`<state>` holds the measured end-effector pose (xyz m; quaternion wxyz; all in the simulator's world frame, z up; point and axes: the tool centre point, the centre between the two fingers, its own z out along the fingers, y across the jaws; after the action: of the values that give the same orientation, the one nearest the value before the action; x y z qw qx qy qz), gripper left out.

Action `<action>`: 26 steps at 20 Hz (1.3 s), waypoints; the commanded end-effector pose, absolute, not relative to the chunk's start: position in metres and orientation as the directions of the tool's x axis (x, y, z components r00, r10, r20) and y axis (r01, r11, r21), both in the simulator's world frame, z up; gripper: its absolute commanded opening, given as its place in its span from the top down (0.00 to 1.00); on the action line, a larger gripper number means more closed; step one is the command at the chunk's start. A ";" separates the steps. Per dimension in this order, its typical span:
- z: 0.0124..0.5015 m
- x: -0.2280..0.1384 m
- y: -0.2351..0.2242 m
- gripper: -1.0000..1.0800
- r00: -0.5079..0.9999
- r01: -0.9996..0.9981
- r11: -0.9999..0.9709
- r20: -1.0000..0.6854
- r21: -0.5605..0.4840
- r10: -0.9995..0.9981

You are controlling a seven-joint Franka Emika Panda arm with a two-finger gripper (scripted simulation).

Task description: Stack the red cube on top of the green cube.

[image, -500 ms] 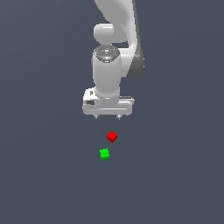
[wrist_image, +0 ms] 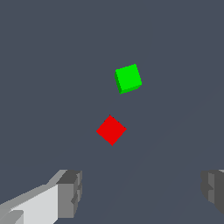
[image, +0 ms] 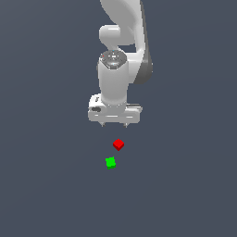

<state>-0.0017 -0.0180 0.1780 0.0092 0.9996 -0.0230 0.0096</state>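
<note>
The red cube lies on the grey floor just below my gripper in the exterior view. The green cube lies a little nearer the camera and slightly toward the exterior view's left, apart from the red one. My gripper is open and empty, hanging above the floor behind the red cube. In the wrist view the red cube and the green cube both show ahead of my spread fingertips, with my gripper holding nothing.
The plain dark grey floor surrounds both cubes. The white arm rises above the gripper at the top of the exterior view.
The arm and gripper have barely moved. Both cubes lie where they were.
</note>
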 end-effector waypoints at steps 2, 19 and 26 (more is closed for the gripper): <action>0.171 -0.001 -0.017 0.04 0.996 -0.088 -0.996 0.019 0.017 -0.087; 0.108 0.007 -0.005 0.04 0.877 -0.481 -0.877 0.009 0.007 -0.481; 0.084 0.011 -0.002 0.04 0.793 -0.609 -0.793 0.004 0.003 -0.609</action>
<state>0.0103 -0.0022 0.0888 0.0025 0.9517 -0.3070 0.0015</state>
